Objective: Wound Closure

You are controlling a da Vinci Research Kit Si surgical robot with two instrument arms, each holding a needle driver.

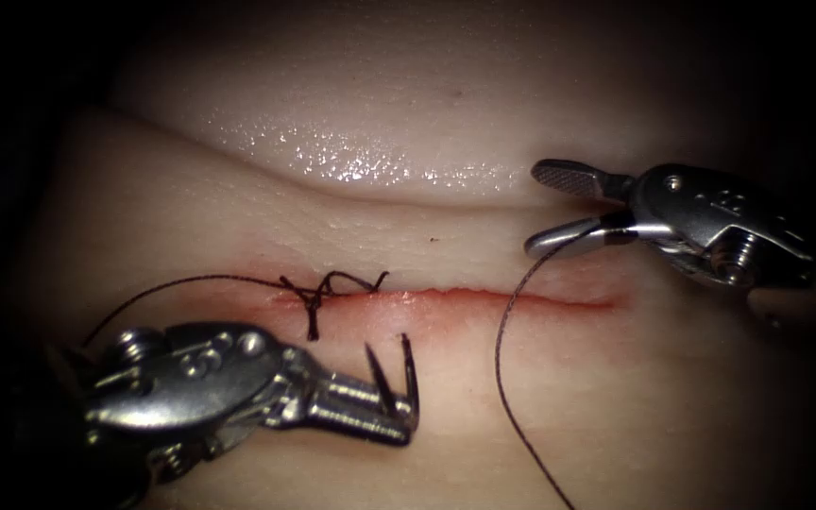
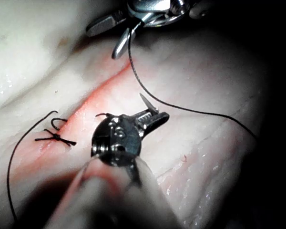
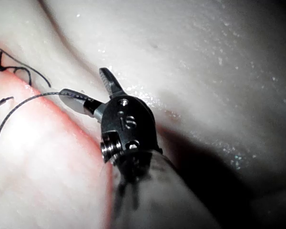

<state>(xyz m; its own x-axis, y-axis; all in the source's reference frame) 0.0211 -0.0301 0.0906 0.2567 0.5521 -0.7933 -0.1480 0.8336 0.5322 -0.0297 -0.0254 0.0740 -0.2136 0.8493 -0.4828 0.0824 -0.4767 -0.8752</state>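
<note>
Tissue (image 1: 238,217) lies pale, moist and glossy, its cut (image 1: 484,297) a thin red line with a dark knot (image 1: 318,293) tied over its left end. My left tool (image 1: 399,408) sits below the cut, fingers closed on the needle (image 1: 409,373) near the bottom of its curve, so both dark ends stand up clear of the tissue; I judge this grip keeps the point free. My right tool (image 1: 559,210) hovers above the cut's right end, fingers spread and gripping nothing, though the thread (image 1: 501,359) brushes past the lower one. That thread is fine, dark and wiry, curving down across the cut.
</note>
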